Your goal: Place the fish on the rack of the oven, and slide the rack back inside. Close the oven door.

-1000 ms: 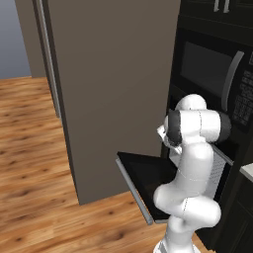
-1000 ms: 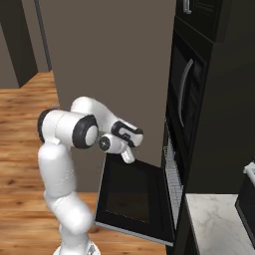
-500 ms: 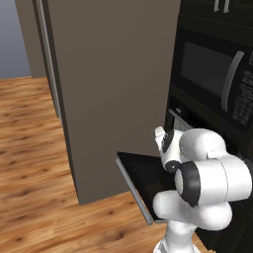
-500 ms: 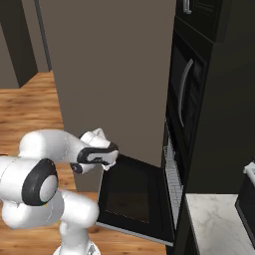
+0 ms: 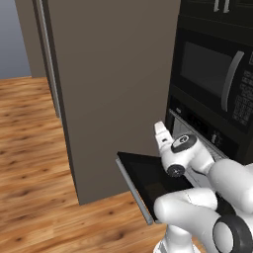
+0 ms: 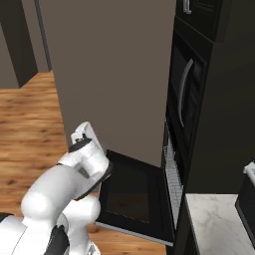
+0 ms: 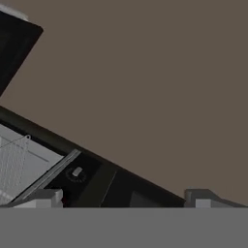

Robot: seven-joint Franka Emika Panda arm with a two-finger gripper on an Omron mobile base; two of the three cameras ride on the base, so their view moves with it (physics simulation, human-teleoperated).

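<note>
1. The oven door [image 5: 148,179] lies dropped open, handle nearest the wood floor [image 5: 34,168].
2. The rack [image 6: 172,175] sits inside the oven [image 6: 175,164].
3. The gripper [image 7: 125,197] has its fingertips [image 7: 48,196] spread apart, empty, above the door.

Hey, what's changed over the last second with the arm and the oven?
The arm folded down from upright, its elbow dropping low, and the end effector swung leftward over the open oven door. Nothing was taken hold of or let go. The oven door stayed flat open, and the rack stayed as it was.
</note>
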